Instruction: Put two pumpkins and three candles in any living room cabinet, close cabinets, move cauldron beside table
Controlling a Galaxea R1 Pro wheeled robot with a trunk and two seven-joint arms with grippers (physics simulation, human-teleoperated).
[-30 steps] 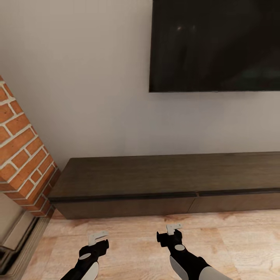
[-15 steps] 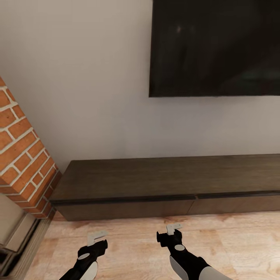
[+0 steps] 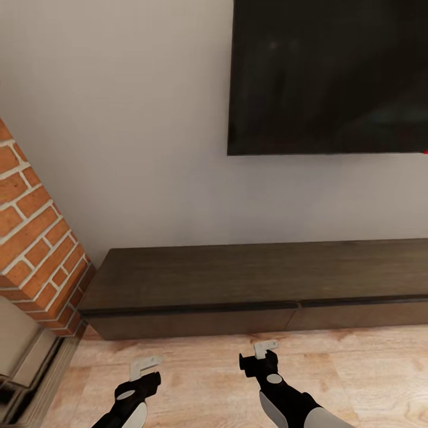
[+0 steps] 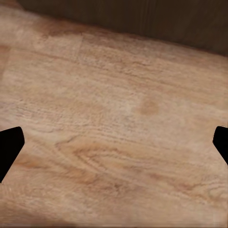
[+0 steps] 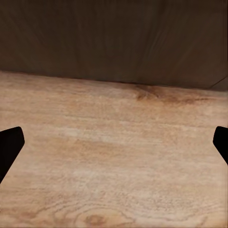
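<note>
1. Ahead, the cabinet [image 3: 249,285] is running low and long along the pale wall [image 3: 131,148], its dark-brown top bare and both visible drawer fronts sitting flush and shut.
2. Above its right part, a large black television [image 3: 327,77] is hanging on the wall, well apart from the cabinet top.
3. At the head view's left, a red brick fireplace column [image 3: 35,238] is standing just beside the cabinet's left end, with a grey hearth edge showing below it.
4. Light wooden floor [image 3: 202,368] is stretching between the cabinet and the robot.
5. The left gripper [image 3: 145,364] is hovering low over the floor, near the cabinet front but apart from it, and is holding nothing.
6. In the left wrist view, its two dark fingertips [image 4: 9,147] are showing at opposite edges with bare floor planks between them, so the jaws are standing wide; a strip of the dark cabinet base [image 4: 142,19] is showing beyond the planks.
7. The right gripper [image 3: 266,348] is hanging over the floor closer to the cabinet front, also carrying nothing.
8. In the right wrist view, its fingertips [image 5: 9,145] are likewise sitting far apart, jaws spread wide, with the cabinet's dark drawer front [image 5: 114,42] facing them and meeting the floor just ahead.
</note>
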